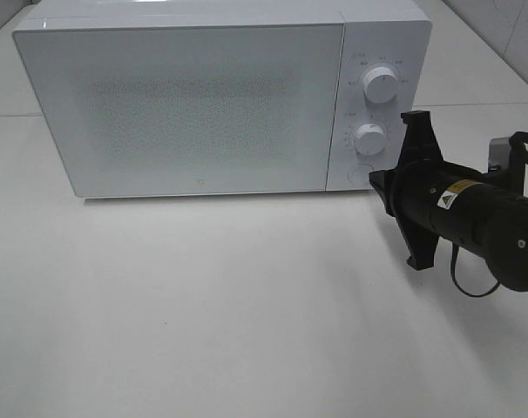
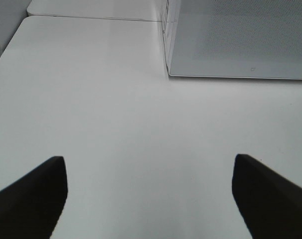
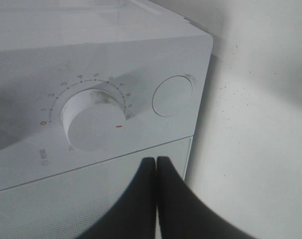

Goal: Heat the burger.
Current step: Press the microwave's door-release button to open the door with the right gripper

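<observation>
The burger is out of view. The white microwave [image 1: 194, 104] stands at the back of the table with its door closed. My right gripper [image 1: 377, 180] is shut with nothing in it. Its tips sit just in front of the round button [image 1: 360, 174] at the bottom of the control panel. In the right wrist view the pressed-together fingertips [image 3: 156, 162] lie close to the button [image 3: 172, 95] and the lower dial [image 3: 93, 124], whose red mark is turned away from 0. My left gripper [image 2: 151, 194] hangs open over bare table, short of the microwave's corner [image 2: 168, 69].
Two dials, the upper [image 1: 381, 86] and the lower [image 1: 368, 137], sit on the panel above the button. The white table [image 1: 203, 305] stretches in front of the microwave. A second table surface [image 2: 91, 7] adjoins behind it.
</observation>
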